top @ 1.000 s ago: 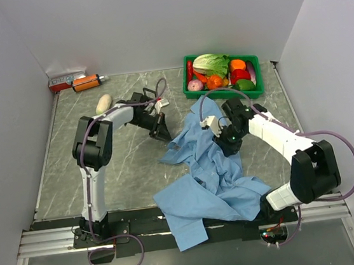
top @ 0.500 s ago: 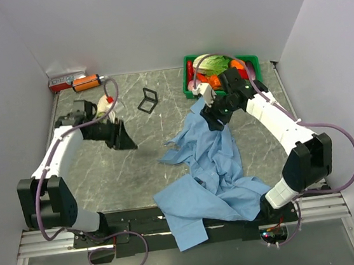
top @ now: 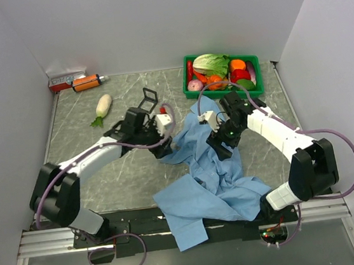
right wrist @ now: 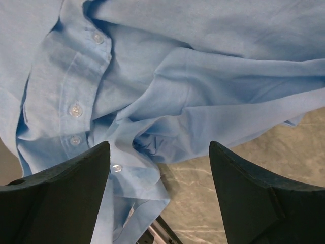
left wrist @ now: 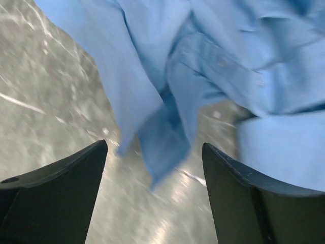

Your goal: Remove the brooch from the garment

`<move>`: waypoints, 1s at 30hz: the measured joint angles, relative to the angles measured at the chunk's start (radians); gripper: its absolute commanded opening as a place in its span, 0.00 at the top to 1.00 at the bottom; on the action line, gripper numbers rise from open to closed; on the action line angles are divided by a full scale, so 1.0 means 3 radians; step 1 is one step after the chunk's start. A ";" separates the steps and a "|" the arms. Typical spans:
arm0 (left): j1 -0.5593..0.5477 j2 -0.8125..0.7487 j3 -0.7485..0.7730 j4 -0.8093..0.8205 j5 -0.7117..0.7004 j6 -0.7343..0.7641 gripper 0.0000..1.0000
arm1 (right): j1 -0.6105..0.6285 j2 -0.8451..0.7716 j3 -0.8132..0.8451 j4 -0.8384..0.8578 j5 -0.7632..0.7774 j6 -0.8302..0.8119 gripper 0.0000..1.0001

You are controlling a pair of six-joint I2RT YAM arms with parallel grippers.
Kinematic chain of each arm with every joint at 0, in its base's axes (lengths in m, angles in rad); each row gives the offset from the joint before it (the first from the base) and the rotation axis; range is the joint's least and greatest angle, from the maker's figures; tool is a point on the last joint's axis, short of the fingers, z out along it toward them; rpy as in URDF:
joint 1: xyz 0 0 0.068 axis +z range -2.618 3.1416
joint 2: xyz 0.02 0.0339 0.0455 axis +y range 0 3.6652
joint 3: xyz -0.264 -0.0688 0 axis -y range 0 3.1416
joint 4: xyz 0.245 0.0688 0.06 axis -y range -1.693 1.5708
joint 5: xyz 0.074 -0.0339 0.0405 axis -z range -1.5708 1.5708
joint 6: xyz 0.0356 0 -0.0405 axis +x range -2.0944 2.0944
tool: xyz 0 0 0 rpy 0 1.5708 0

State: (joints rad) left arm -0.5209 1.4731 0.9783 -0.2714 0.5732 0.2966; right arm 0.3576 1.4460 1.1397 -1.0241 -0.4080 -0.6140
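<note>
The garment [top: 210,167], a wrinkled light blue shirt, lies crumpled from the table's middle down over the near edge. My left gripper [top: 163,149] sits at its left edge. In the left wrist view that gripper [left wrist: 155,146] is open, with a blurred hanging point of the garment [left wrist: 162,142] just beyond its fingertips and nothing between them. My right gripper [top: 221,148] hovers over the shirt's middle. It [right wrist: 159,146] is open above folds and the button strip [right wrist: 75,109], gripping nothing. The brooch does not show in any view.
A green crate [top: 253,57] of vegetables stands at the back right. A white radish [top: 102,105] and a small black frame [top: 149,99] lie behind the left arm. An orange bottle [top: 85,83] and a box [top: 65,79] sit in the back left corner.
Both grippers went from shut to open. The left arm swung out to the back left, then in to the shirt's left edge. The right arm lifted toward the crate, then returned over the shirt.
</note>
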 measured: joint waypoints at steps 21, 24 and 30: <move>0.0081 -0.0239 -0.0070 0.0038 -0.0745 0.0547 0.99 | -0.0318 0.0329 0.0221 -0.0095 -0.0464 0.0009 1.00; 0.0484 -0.0916 -0.0155 -0.0275 -0.0762 0.0718 0.99 | -0.0345 0.0351 0.0582 -0.0092 -0.0538 -0.0045 1.00; 0.0912 -0.2094 -0.0237 -0.1250 -0.0921 0.1359 0.99 | -0.0343 0.0355 0.0918 -0.0107 -0.0612 -0.0131 0.90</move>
State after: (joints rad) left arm -0.2474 0.8448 0.9073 -0.6464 0.2970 0.7044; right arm 0.2546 1.5524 1.4151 -1.0561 -0.5915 -0.6533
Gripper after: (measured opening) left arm 0.021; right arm 0.010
